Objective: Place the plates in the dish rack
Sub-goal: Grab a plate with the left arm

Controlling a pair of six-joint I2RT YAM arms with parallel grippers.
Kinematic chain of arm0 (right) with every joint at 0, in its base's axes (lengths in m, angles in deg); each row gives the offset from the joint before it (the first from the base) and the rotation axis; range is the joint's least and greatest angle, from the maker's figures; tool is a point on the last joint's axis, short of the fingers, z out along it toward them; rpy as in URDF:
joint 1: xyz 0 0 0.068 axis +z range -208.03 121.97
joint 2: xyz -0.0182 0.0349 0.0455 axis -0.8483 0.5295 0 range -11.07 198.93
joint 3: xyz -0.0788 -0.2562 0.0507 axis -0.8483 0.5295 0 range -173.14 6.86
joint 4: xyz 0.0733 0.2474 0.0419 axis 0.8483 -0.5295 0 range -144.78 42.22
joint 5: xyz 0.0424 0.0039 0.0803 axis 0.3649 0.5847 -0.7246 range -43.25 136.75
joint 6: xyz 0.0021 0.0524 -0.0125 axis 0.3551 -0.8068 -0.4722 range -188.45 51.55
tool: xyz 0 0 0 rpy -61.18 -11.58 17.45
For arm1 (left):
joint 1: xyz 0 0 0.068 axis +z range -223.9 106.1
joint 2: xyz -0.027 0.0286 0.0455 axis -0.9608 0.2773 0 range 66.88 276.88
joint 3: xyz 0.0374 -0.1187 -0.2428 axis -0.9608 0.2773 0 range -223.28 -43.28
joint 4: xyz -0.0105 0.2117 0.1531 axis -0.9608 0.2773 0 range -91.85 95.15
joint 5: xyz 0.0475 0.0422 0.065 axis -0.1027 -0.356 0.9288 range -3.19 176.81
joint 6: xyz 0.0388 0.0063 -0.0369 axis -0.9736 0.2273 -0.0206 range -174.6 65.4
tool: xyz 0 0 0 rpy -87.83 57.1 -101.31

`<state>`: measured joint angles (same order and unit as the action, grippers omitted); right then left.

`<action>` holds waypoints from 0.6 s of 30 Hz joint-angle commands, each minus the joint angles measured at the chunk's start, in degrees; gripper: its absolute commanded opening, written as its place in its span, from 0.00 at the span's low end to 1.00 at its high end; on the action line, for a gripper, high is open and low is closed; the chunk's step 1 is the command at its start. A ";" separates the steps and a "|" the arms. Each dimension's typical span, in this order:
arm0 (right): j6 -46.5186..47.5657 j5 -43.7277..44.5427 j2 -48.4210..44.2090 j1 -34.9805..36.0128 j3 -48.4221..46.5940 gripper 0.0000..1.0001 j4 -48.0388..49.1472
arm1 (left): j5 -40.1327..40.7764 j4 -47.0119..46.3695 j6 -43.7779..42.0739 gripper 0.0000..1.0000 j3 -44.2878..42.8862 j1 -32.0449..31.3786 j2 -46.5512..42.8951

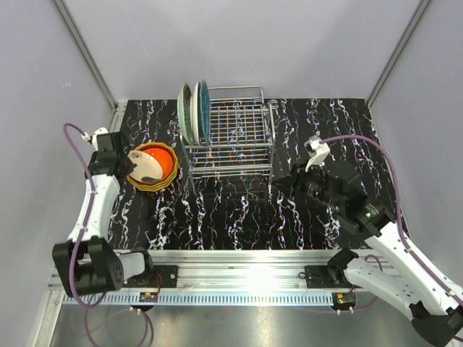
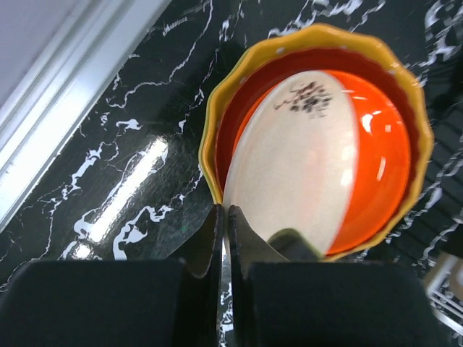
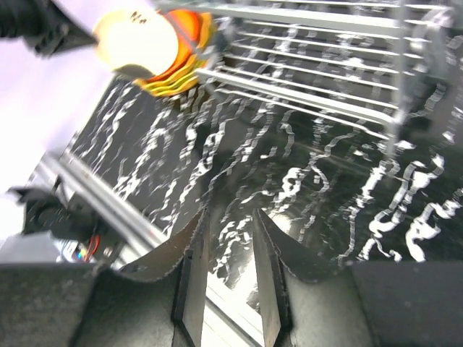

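Note:
A stack of plates (image 1: 160, 172) lies at the table's left: a yellow wavy-rimmed one (image 2: 318, 35) at the bottom, red-orange and orange ones (image 2: 380, 159) nested in it. On top, a cream plate (image 2: 289, 166) is tilted up, its near rim pinched by my left gripper (image 2: 226, 213), which is shut on it. The chrome dish rack (image 1: 235, 130) stands at the back centre, with a pale mint and a teal plate (image 1: 194, 112) upright at its left end. My right gripper (image 3: 228, 224) hovers open over the table in front of the rack's right corner, with nothing between its fingers.
A grey wall and a metal rail (image 2: 65, 94) run close along the left of the stack. The rack's front wires (image 3: 311, 94) stand just beyond the right gripper. An aluminium rail (image 1: 239, 260) edges the near side of the black marbled table (image 1: 217, 217).

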<state>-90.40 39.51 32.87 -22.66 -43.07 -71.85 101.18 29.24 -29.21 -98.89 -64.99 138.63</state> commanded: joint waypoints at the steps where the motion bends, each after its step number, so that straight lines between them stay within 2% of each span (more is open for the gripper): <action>1: 3.58 -4.98 0.35 3.02 -4.03 0.36 1.93 | 1.98 -0.25 1.68 0.00 -0.81 0.32 -7.22; 5: 4.73 -2.34 0.00 6.90 -5.00 0.37 2.28 | 1.01 2.12 4.31 0.00 -1.43 0.23 -13.89; 10: 5.87 -4.53 1.41 8.83 -6.75 0.39 1.84 | -0.83 7.83 6.95 0.00 -3.36 0.23 -19.70; 18: 10.69 -3.13 2.81 15.85 -10.61 0.41 2.72 | -10.84 16.36 10.73 0.00 -6.78 0.23 -30.25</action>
<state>-83.41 36.62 34.92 -9.21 -49.23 -71.59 96.51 43.58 -21.10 -101.95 -64.99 112.07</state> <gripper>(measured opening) 0.410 0.023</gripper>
